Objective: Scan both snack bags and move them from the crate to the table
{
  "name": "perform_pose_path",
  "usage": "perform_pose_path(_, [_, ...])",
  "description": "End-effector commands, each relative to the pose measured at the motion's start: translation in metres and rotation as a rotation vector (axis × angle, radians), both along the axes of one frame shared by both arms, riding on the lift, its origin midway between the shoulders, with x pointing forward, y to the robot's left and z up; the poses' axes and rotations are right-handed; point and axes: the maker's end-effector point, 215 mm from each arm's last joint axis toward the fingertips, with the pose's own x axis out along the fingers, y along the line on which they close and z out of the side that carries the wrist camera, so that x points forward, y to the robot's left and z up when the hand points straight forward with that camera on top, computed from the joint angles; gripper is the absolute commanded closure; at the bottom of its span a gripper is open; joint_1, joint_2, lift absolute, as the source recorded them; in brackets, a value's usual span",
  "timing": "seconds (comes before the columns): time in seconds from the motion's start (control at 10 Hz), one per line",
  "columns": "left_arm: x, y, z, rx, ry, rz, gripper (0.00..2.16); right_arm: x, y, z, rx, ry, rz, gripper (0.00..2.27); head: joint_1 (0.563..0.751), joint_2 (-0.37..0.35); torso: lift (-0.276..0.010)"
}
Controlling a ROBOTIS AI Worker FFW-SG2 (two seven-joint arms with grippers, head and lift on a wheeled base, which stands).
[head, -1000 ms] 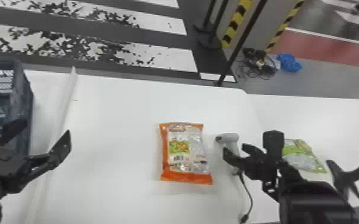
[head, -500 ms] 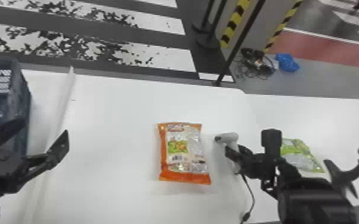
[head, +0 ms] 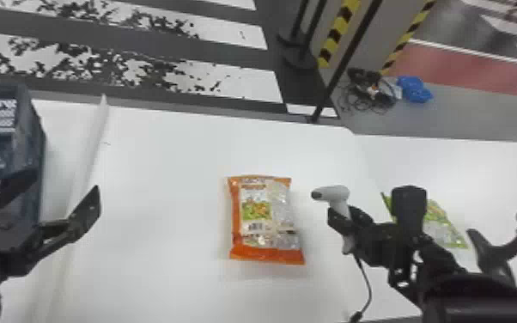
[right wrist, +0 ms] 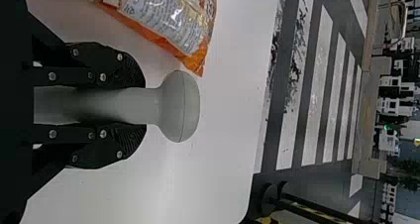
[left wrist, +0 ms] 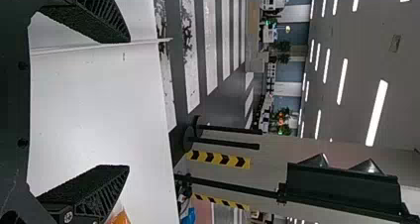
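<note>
Head view, left to right. Crates: one, blue-grey, mesh-sided [head: 32, 129], cut off by the view's edge. Grippers: two, one per arm. Left gripper [head: 58, 198] is in front of the crate's near part; its arm comes in at the lower left corner, fingers aimed forward, away from the robot. Fingers spread wide, nothing between them; left wrist view agrees, with bare white table [left wrist: 99, 110] between the two pads.

Raised strips: one, pale [head: 94, 146], running front to back just right of the crate.

Snack bags: two, both out of the crate. First, orange-edged bag [head: 266, 219], flat on the white table at centre, printed label and barcode up.

Scanners: one, pale grey [head: 335, 194], just right of the orange-edged bag, head uppermost, dark nose turned toward that bag. One dark cable [head: 369, 285] trails from the handle's foot. Right gripper [head: 348, 218] has the handle; arm enters at the lower right corner, reaching forward and leftward. Right wrist view: fingers part-closed, one each side of the handle, scanner head jutting past the tips. Whether the scanner touches the table, cannot tell.

Second, green-edged bag [head: 446, 227], flat on the white surface beyond the right arm, partly hidden by it.
</note>
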Motion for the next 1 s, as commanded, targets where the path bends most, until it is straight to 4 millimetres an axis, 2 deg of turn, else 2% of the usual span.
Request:
perform_pose_path(0.0, [-0.002,0.003,-0.001,-0.002,0.003,0.009,0.09,-0.017,0.029,0.017,0.024,0.025,0.03,2.26,0.695,-0.278,-0.088])
perform_pose_path(0.2, [-0.004,0.007,-0.001,-0.004,-0.002,0.019,0.09,-0.043,0.068,0.013,0.046,0.12,0.07,2.25,0.695,-0.23,-0.088])
perform_pose_path(0.5, [-0.006,0.014,-0.001,-0.007,-0.008,0.034,0.09,-0.051,0.123,0.009,0.042,0.149,0.163,2.26,0.695,-0.133,-0.088])
perform_pose_path(0.7, [-0.007,0.017,-0.001,-0.007,-0.011,0.04,0.09,-0.056,0.147,0.004,0.038,0.167,0.202,2.25,0.695,-0.091,-0.088])
perform_pose_path(0.9, [-0.007,0.017,-0.002,-0.008,-0.011,0.042,0.09,-0.056,0.157,0.002,0.023,0.172,0.218,2.26,0.695,-0.052,-0.088])
